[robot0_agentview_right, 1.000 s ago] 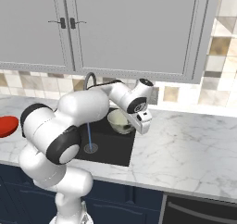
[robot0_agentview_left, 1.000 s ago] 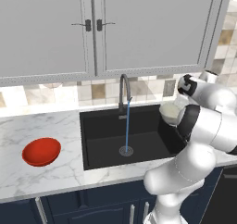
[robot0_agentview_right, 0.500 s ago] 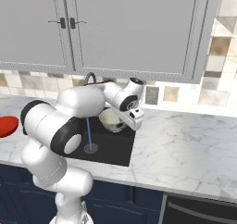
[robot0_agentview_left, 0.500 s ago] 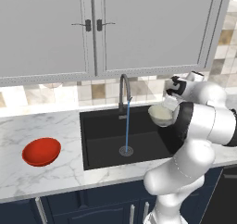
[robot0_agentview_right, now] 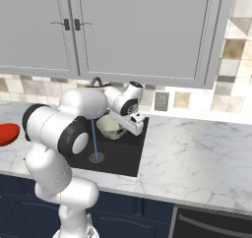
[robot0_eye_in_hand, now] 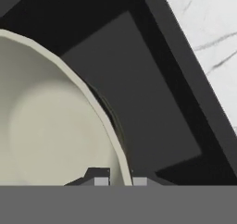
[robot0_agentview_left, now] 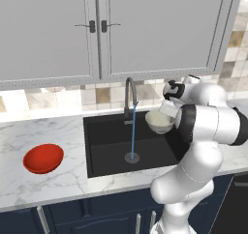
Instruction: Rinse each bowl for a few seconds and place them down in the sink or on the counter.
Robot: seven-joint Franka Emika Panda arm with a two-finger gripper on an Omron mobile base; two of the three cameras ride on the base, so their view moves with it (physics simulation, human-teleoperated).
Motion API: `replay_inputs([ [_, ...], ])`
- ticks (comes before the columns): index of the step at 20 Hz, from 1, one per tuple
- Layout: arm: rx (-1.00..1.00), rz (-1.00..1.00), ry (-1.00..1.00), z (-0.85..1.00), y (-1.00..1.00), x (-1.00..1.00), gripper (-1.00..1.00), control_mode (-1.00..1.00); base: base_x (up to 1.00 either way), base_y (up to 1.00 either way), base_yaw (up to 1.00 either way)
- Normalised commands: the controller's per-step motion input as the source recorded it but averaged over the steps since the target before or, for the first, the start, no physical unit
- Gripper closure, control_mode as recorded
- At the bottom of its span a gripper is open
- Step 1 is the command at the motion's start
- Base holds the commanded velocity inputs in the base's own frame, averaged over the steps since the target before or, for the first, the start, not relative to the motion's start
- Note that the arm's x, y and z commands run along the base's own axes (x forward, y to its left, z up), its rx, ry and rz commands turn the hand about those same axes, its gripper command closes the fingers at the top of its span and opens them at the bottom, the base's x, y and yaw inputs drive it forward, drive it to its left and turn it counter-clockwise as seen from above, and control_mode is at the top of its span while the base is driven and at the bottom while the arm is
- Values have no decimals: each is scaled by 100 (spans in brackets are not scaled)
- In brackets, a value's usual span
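My gripper (robot0_agentview_left: 168,110) is shut on the right rim of the cream-white bowl (robot0_agentview_left: 159,120), holding it above the black sink (robot0_agentview_left: 109,148), just right of the water stream falling from the grey faucet (robot0_agentview_left: 129,93). In the right base view the bowl (robot0_agentview_right: 110,127) hangs under the hand, and the gripper (robot0_agentview_right: 132,125) pinches its rim. The hand view shows the bowl's pale inside (robot0_eye_in_hand: 51,130) with the rim between the fingertips (robot0_eye_in_hand: 102,181) over the sink floor (robot0_eye_in_hand: 148,112). The red bowl (robot0_agentview_left: 43,158) rests on the counter (robot0_agentview_left: 48,136) left of the sink, also seen as the red bowl (robot0_agentview_right: 7,134).
Water runs from the faucet down to the round drain (robot0_agentview_left: 131,157). Grey wall cabinets (robot0_agentview_left: 97,30) hang above the tiled backsplash (robot0_agentview_left: 63,95). White marble counter (robot0_agentview_right: 197,158) stretches to the right of the sink.
The gripper has carried the cream-white bowl leftward from the sink's right edge toward the water stream. The red bowl has stayed put.
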Motion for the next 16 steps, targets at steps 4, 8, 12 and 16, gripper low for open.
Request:
replay_inputs([
  [4,0,11,0,-6,33,18,100,-100,0,0,0],
  [8,0,11,0,-9,28,15,100,-100,0,0,0],
  [12,0,12,0,-11,21,12,100,-100,0,0,0],
  [16,0,11,0,-13,20,18,100,-100,0,0,0],
])
